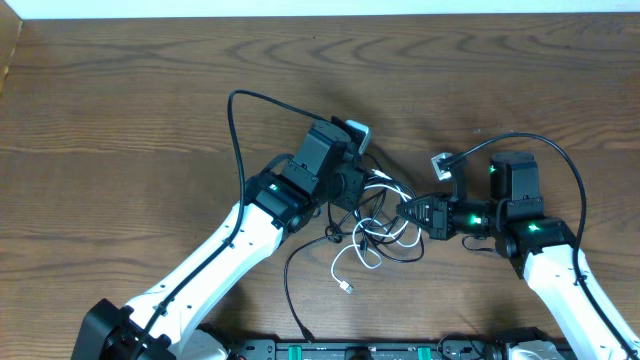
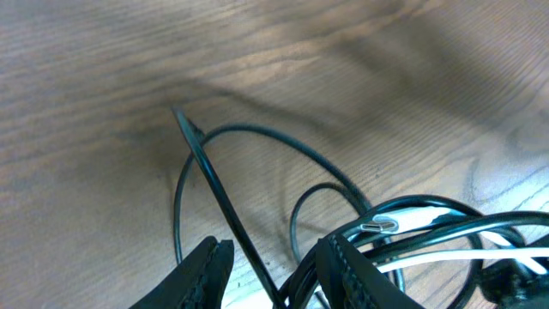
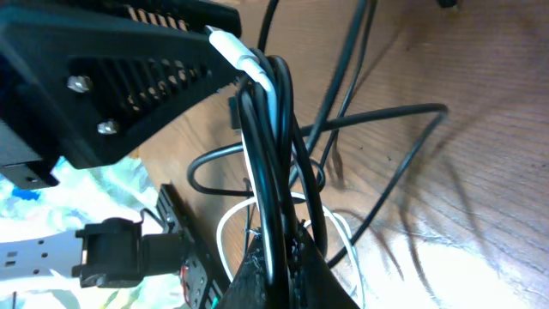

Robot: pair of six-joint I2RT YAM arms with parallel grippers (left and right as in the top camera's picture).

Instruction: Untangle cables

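Observation:
The cables (image 1: 385,235) lie as a tangle of black and white loops mid-table between the two arms. One white cable (image 1: 340,272) trails toward the front and ends in a small plug. My right gripper (image 1: 403,212) points left and is shut on a bundle of black cables (image 3: 266,154), with a white cable (image 3: 264,90) running along it. My left gripper (image 1: 365,195) hovers at the tangle's upper left. In the left wrist view its jaws (image 2: 274,245) stand apart; one black strand (image 2: 244,249) passes loosely between them, and the bundle (image 2: 429,232) rests against the right finger.
The brown wooden table (image 1: 120,100) runs to a white wall at the back. Thick black arm wires arc above both arms (image 1: 235,130) (image 1: 565,165). A black rail (image 1: 350,350) lines the front edge. The left gripper fills the right wrist view's upper left.

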